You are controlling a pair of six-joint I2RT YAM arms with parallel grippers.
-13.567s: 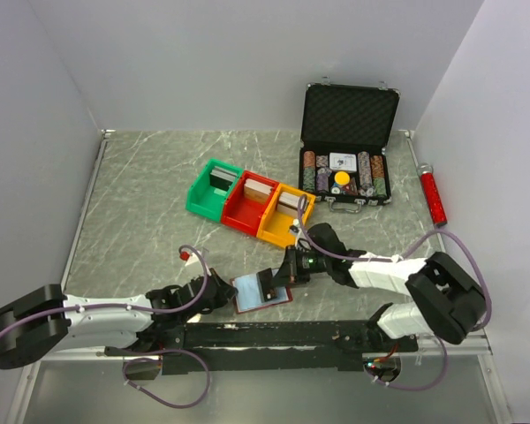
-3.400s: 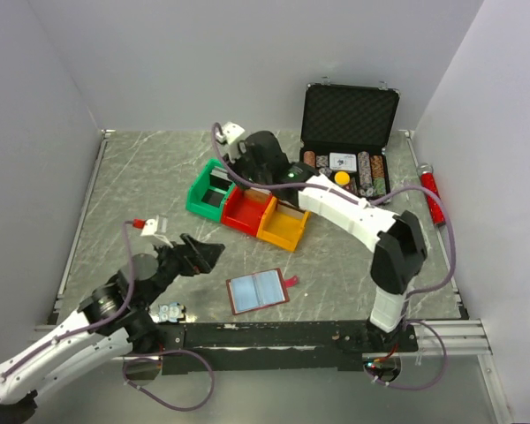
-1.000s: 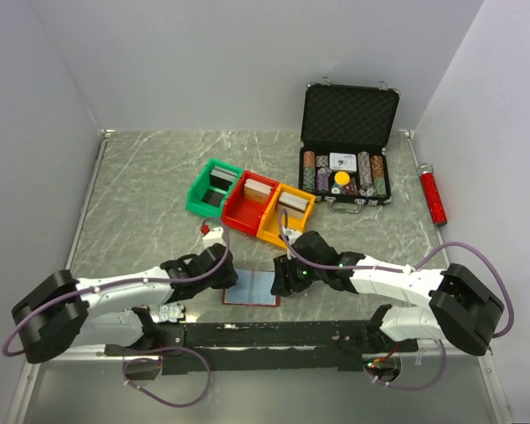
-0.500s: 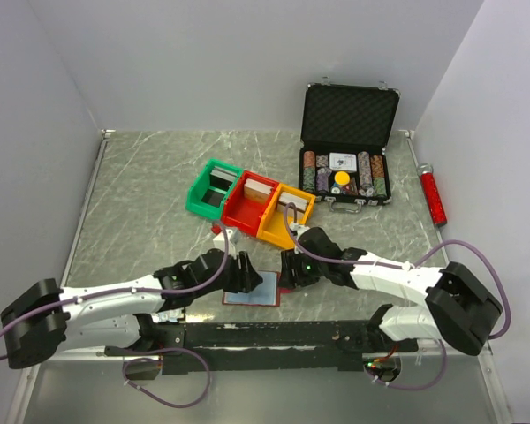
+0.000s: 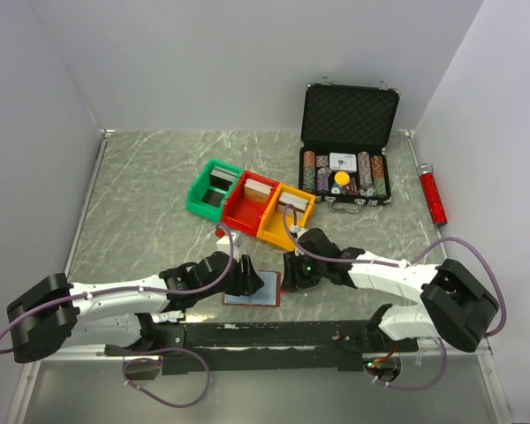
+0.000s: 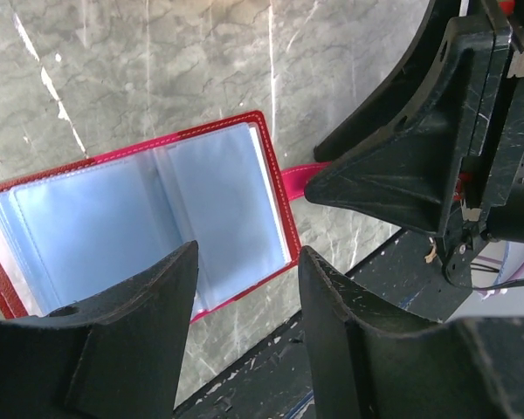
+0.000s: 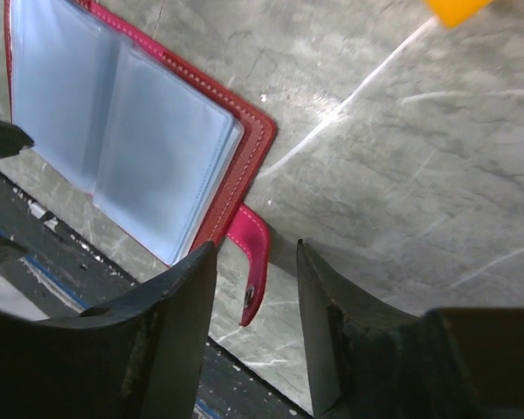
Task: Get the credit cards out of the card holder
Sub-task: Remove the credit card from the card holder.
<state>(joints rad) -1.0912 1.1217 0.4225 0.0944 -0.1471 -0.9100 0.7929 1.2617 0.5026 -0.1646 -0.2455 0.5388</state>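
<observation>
The card holder (image 5: 263,291) lies open and flat on the grey marble-look worktop (image 5: 141,194), right at the near edge, and both arms are down near it. It is dark-red, leather-look, with pale stitching along its rim. In the left wrist view (image 6: 140,227) it spreads like a little book. Inside, the plastic sleeves (image 6: 218,205) show as pale blue-grey glossy rectangles, layered one over another, with no card visible in them.

The left arm (image 5: 115,296) reaches in from the left. Its matt black, scuffed left jaws stand moderately apart above the holder's near edge, with nothing between them.

The right arm (image 5: 389,272) comes in from the other side. The right jaws are parted too, and grip nothing. In the right wrist view the small red strap tab (image 7: 255,253), rounded at its end, lies on the worktop in the gap between them, and I cannot tell whether either finger touches it.

Behind them a row of three plastic bins touches wall to wall: green (image 5: 197,199), red (image 5: 238,218), yellow (image 5: 272,231), each with a card deck inside. Further back, the black chip case (image 5: 349,115) stands open, its lid lined with egg-crate foam and striped chip stacks (image 5: 364,172) in rows below. A red cylinder (image 5: 433,196) lies by the right wall.
</observation>
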